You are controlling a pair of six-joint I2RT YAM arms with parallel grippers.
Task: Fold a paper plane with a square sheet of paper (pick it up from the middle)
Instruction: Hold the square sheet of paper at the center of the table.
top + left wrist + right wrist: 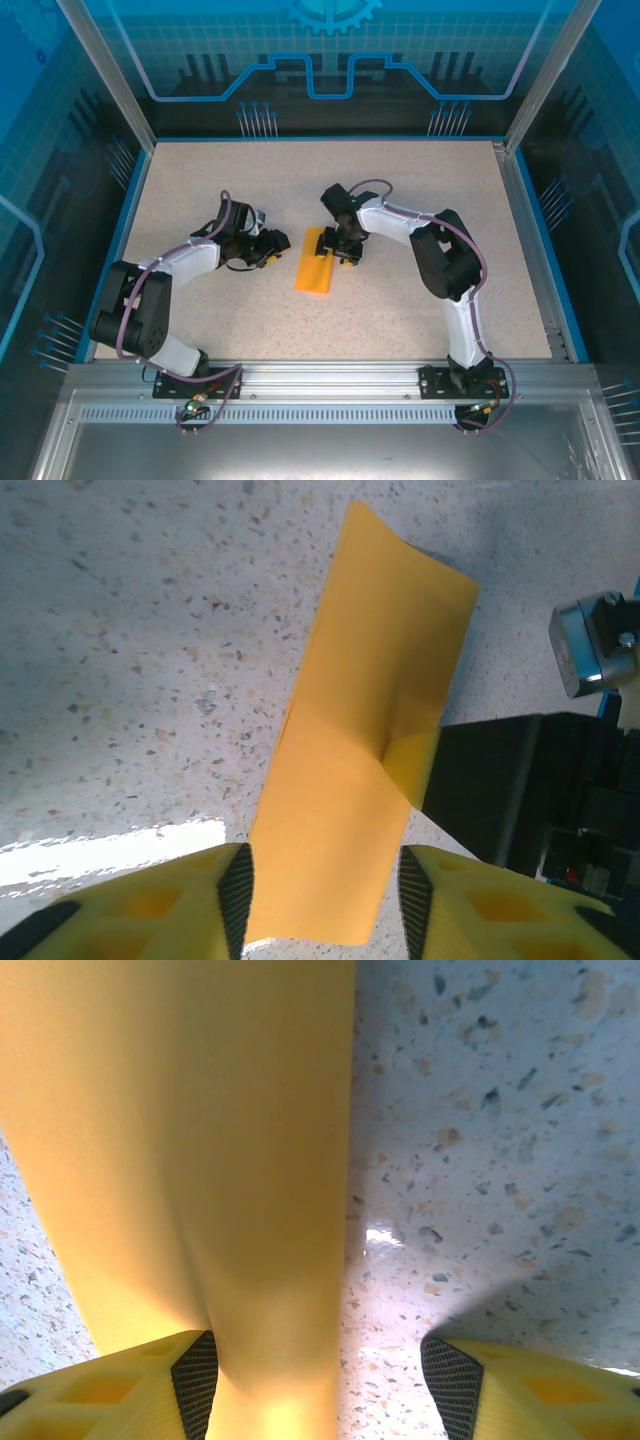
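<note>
1. The left jaws stand spread: in the left wrist view the two dark pads (237, 900) sit at the bottom of the frame with a wide gap between them. The near end of the sheet of paper (350, 730) shows in that gap. Its left edge is close by the left pad and clear of the right one; I cannot tell whether the left pad touches it.
2. The right jaws are spread too. In the right wrist view the pads (195, 1380) sit low in the frame. The sheet of paper (180, 1140) runs down from the upper left and passes right beside the left pad. Bare speckled table (500, 1160) lies between it and the right pad.
3. In the top view the sheet of paper (316, 268) is a folded orange strip lying at the centre of the table (420, 190). It slants from upper right to lower left.
4. There the left jaws are near the strip's left side, and the right jaws are over its upper right edge.
5. In the left wrist view a yellow tip of the right jaws shows at the strip's right edge, just beside the right arm's black body (510, 780).
6. The left arm (150, 290) curves in from the lower left and the right arm (445, 260) from the lower right. Both are bolted to a metal rail (330, 375) along the bottom of the frame.
</note>
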